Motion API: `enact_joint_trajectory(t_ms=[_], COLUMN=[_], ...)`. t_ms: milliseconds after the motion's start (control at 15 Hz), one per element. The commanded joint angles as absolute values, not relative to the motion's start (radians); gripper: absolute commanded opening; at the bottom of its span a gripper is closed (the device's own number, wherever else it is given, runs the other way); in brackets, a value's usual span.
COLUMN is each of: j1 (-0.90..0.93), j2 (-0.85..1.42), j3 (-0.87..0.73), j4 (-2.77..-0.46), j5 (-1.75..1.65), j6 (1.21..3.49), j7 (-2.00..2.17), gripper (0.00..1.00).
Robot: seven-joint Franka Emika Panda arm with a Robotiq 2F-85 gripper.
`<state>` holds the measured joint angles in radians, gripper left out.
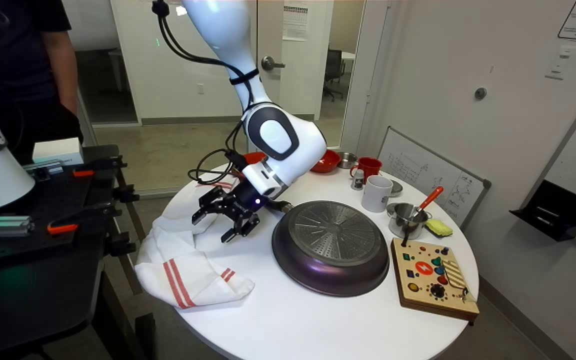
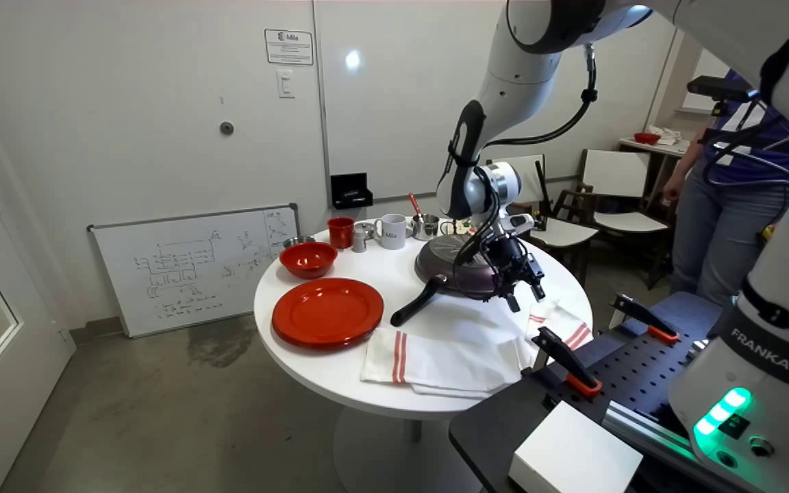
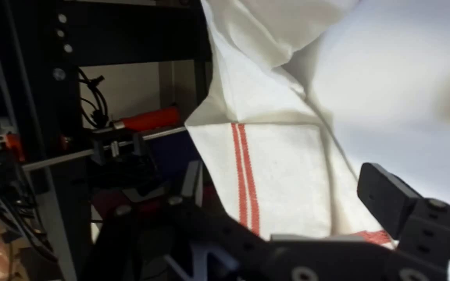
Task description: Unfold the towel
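In an exterior view, we find the gripper spread wide; the towel lies partly folded at nine o'clock from the upturned pan

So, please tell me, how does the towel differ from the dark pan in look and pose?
Colour: the towel is white with red stripes; the pan is dark with a purplish side. Pose: the towel lies partly folded and wrinkled; the pan sits upside down, base up. Both rest on the white round table.
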<state>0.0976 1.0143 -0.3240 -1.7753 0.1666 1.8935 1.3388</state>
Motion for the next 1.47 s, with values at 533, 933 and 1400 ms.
enact_joint_trajectory(t_ms=[533, 933, 1400], j1=[0.092, 0.098, 0.053], j2=[0.984, 0.942, 0.871], j3=[-0.331, -0.329, -0.306], j4=[-1.920, -2.006, -2.037], j5=[0.096, 0.054, 0.056], j6=[1.911, 2.121, 2.276], j7=[1.747, 1.746, 1.669], gripper=[1.00, 1.00, 1.00])
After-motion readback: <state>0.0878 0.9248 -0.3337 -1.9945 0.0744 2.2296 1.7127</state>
